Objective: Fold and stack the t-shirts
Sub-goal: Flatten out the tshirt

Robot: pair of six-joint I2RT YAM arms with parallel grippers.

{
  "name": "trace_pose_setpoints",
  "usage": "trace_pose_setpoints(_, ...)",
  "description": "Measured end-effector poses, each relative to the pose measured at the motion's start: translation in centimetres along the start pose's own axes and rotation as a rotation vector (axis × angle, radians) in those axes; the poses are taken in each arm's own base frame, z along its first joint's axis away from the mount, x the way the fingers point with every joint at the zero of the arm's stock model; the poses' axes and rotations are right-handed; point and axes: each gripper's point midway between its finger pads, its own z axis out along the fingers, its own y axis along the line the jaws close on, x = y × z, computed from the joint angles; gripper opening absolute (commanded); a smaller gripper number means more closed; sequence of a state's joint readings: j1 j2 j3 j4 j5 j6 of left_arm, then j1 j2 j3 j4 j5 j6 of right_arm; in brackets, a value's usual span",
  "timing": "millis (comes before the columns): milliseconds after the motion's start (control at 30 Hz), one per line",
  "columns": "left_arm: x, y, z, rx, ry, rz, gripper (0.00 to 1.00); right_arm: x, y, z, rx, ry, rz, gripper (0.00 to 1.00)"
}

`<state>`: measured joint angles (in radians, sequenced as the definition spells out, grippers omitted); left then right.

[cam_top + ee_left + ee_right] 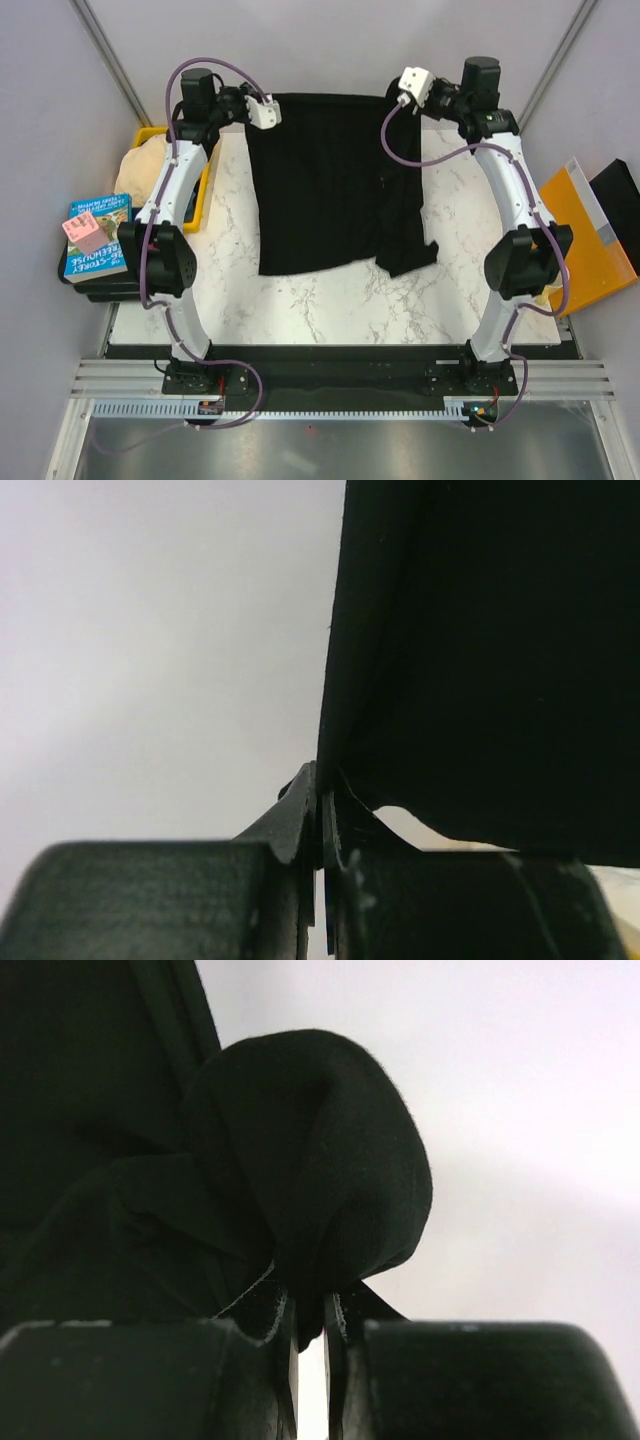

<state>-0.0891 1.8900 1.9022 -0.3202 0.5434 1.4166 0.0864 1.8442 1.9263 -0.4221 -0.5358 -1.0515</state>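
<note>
Symmetrically outstretched: left end effector [272, 110], right end effector [403, 90], black t-shirt [330, 180] between.

Robot lab cell: plain grey partition walls [45, 150], marble-look table [330, 300], alu mounting rail [340, 372] at near edge, purple cables [148, 270] running exposed.
</note>
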Motion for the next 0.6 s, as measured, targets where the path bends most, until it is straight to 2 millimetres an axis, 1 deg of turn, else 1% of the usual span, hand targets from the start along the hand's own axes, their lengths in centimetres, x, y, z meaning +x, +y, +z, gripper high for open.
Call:
trace_pose_setpoints(33,0.5,0.5,0.4,-0.018,0.015,0.01,0.02,-0.2,-0.8,0.6,0.013,-0.009,-0.008,0.15)
trace_pose_setpoints(67,1.1,1.5,0.8,-0.052,0.033,0.029,0.02,-0.9,-2.3,0.9,0.04,-0.03,-0.026,0.17)
trace_pose_setpoints(100,1.4,3.2,0.9,-0.098,0.048,0.055,0.02,-2.1,-4.0,0.8,0.075,-0.056,-0.052,0.21)
trace_pose_setpoints(133,1.4,4.6,0.8,-0.14,0.056,0.077,0.02,-3.3,-5.4,0.4,0.106,-0.081,-0.075,0.23)
trace_pose_setpoints(200,0.6,8.8,-0.5,-0.261,0.066,0.138,0.02,-6.8,-8.5,-1.6,0.183,-0.147,-0.144,0.27)
trace_pose_setpoints(267,-0.9,13.2,-2.8,-0.396,0.073,0.202,0.02,-10.3,-10.7,-4.4,0.253,-0.204,-0.222,0.3)
trace_pose_setpoints(300,-1.4,14.7,-4.0,-0.445,0.081,0.222,0.02,-11.4,-11.3,-5.8,0.274,-0.217,-0.245,0.31)
trace_pose_setpoints(333,-1.9,16.2,-5.6,-0.496,0.095,0.242,0.02,-12.6,-12.0,-7.5,0.302,-0.226,-0.271,0.31)
trace_pose_setpoints(367,-1.8,17.6,-7.5,-0.544,0.126,0.252,0.02,-13.1,-12.8,-9.5,0.338,-0.215,-0.293,0.31)
trace_pose_setpoints(400,-1.4,18.7,-9.7,-0.589,0.166,0.261,0.02,-13.0,-13.6,-11.5,0.373,-0.194,-0.311,0.31)
trace_pose_setpoints(467,-0.3,19.5,-13.9,-0.643,0.239,0.272,0.02,-12.3,-13.8,-14.9,0.408,-0.144,-0.326,0.31)
trace_pose_setpoints(500,0.3,19.3,-15.3,-0.654,0.271,0.271,0.02,-11.7,-13.5,-15.7,0.409,-0.123,-0.322,0.31)
trace_pose_setpoints(533,1.1,18.4,-17.0,-0.66,0.309,0.271,0.02,-10.7,-12.2,-16.1,0.385,-0.097,-0.309,0.31)
trace_pose_setpoints(567,1.5,17.2,-17.8,-0.65,0.329,0.271,0.02,-9.8,-10.6,-15.9,0.345,-0.081,-0.292,0.31)
trace_pose_setpoints(600,1.8,15.7,-17.9,-0.623,0.335,0.267,0.02,-9.0,-9.2,-15.2,0.307,-0.073,-0.275,0.31)
